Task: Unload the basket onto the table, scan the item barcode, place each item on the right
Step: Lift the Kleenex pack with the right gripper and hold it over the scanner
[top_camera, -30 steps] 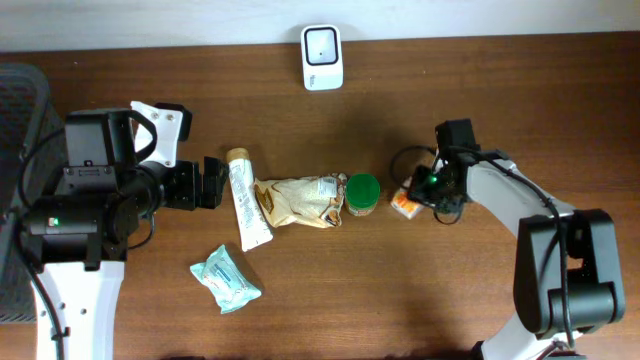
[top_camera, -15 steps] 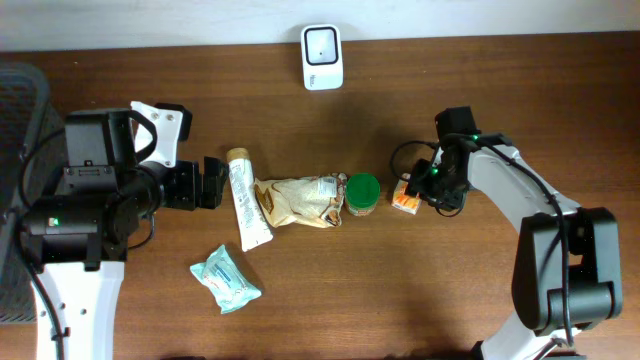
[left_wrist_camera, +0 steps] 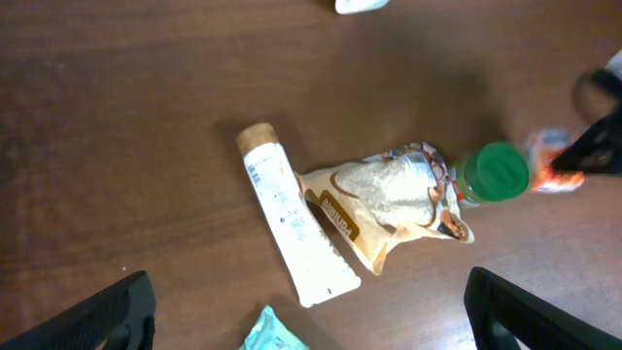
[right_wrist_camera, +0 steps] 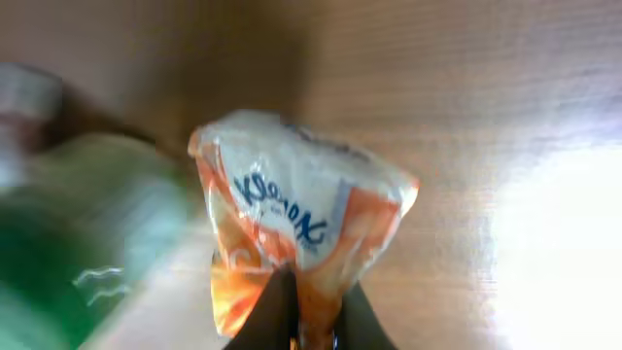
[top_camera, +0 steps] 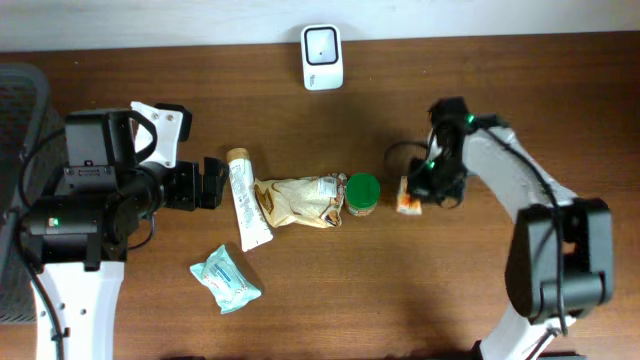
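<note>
The orange and white tissue packet (right_wrist_camera: 296, 219) fills the right wrist view, its edge pinched between the two dark fingers of my right gripper (right_wrist_camera: 309, 316), which is shut on it. From overhead the same tissue packet (top_camera: 407, 197) sits right of the green-lidded jar (top_camera: 362, 193), with my right gripper (top_camera: 428, 187) at its right side. The white barcode scanner (top_camera: 322, 57) stands at the table's far edge. My left gripper (top_camera: 212, 181) hangs open left of the white tube (top_camera: 246, 199), nothing between its fingers (left_wrist_camera: 112, 311).
A beige pouch (top_camera: 297, 200) lies between the tube and the jar. A teal wipes packet (top_camera: 226, 279) lies near the front left. A dark mesh basket (top_camera: 18, 95) sits at the left edge.
My right gripper has shifted and closed on the tissue packet's edge, tipping the packet up slightly. The left arm has not moved.
</note>
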